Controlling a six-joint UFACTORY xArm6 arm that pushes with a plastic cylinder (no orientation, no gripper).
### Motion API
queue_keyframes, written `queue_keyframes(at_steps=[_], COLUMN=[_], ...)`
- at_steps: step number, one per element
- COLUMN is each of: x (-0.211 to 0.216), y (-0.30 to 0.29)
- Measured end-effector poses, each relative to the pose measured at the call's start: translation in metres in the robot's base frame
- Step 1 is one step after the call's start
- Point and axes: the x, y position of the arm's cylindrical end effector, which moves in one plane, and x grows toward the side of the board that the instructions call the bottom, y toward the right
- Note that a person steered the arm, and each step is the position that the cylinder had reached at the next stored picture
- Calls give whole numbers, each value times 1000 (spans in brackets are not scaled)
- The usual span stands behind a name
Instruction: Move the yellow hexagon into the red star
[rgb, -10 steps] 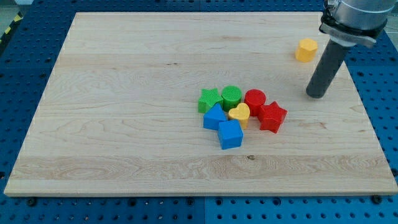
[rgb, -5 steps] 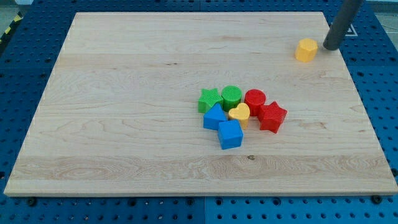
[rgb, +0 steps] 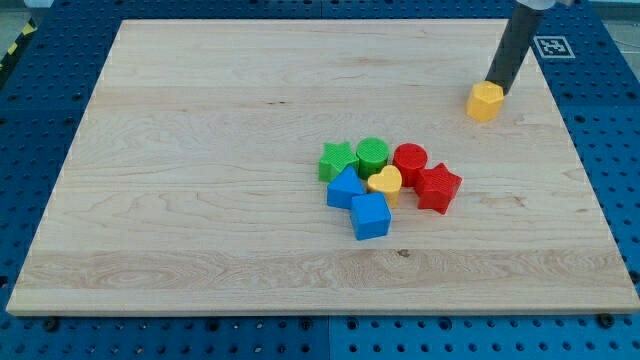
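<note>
Since the earlier frame my tip (rgb: 493, 83) swings behind the hexagon (rgb: 485, 102), touching at 1 o'clock, nudging it toward the star (rgb: 437, 187) at 7 o'clock

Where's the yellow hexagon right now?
The yellow hexagon sits near the view's top right, apart from the cluster, with my tip touching its upper-right side.
</note>
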Motion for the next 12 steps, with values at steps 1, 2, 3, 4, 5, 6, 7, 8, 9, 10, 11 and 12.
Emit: queue_keyframes(at_steps=[1,2,3,4,5,6,7,8,9,10,11,12], x=[2,13,22,23,23,35,44,53,51,45,58,70], y=[-6,-7,-15,-24,-40,-39,-35,-33,-47,-68,-59,-47])
